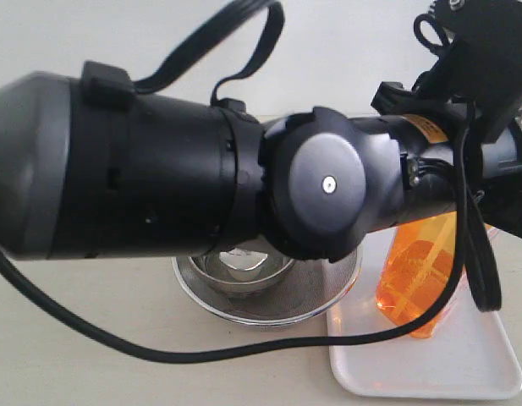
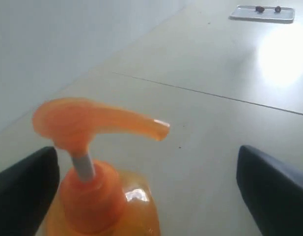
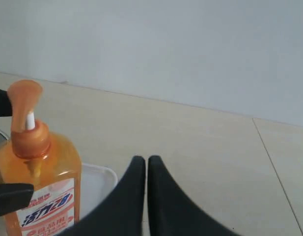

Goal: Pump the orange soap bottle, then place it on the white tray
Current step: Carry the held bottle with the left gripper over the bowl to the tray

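The orange soap bottle (image 1: 420,275) stands on the white tray (image 1: 464,364) at the right of the table, its top hidden behind my left arm. Its orange pump head (image 2: 87,120) sits raised on a white stem. My left gripper (image 2: 146,157) is open around the bottle's neck. One finger (image 2: 26,189) is close beside the cap and the other finger (image 2: 274,191) stands well away from it. My right gripper (image 3: 147,160) is shut and empty, apart from the bottle (image 3: 41,182), whose white-and-red label faces it.
A round steel bowl inside a strainer (image 1: 269,292) sits left of the tray. My left arm (image 1: 159,169) fills most of the exterior view and its black cable (image 1: 244,348) hangs over the table. A small flat plate with two dark bits (image 2: 261,12) lies far off.
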Robot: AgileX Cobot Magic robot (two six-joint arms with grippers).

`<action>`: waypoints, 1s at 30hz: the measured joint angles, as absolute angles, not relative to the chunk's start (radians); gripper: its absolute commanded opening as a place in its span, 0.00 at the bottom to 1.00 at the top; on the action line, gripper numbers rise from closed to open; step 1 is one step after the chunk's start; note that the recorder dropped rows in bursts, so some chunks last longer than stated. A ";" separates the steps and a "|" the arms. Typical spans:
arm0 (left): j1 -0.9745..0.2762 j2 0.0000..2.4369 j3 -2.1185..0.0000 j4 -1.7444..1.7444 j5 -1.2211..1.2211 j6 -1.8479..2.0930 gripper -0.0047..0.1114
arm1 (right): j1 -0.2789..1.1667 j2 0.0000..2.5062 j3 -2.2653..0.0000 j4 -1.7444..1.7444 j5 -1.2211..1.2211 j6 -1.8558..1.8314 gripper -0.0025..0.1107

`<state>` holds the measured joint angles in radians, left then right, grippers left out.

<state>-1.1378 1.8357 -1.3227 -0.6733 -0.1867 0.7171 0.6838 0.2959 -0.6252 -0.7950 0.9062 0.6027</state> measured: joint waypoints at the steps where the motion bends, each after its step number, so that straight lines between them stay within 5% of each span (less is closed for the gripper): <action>1: -1.138 1.829 -1.323 -0.673 -0.170 0.734 0.82 | 0.684 0.296 -0.625 -0.795 0.906 0.603 0.02; 14: -1.079 1.778 -1.323 -0.672 0.465 0.812 0.81 | 0.684 0.296 -0.625 -0.753 0.906 0.601 0.02; 16: -1.079 1.778 -1.323 -0.672 0.490 0.812 0.73 | 0.684 0.296 -0.625 -0.699 0.906 0.601 0.02; 22: -1.079 1.778 -1.323 -0.674 0.489 0.812 0.11 | 0.684 0.296 -0.625 -0.514 0.855 0.601 0.02; 30: -1.077 1.778 -1.323 -0.667 0.473 0.790 0.08 | 0.684 0.296 -0.563 -0.476 0.769 0.607 0.02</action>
<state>-1.0768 1.7780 -1.3227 -0.6666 0.4731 0.7905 0.6838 0.2959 -0.5632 -0.4762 0.7694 0.6071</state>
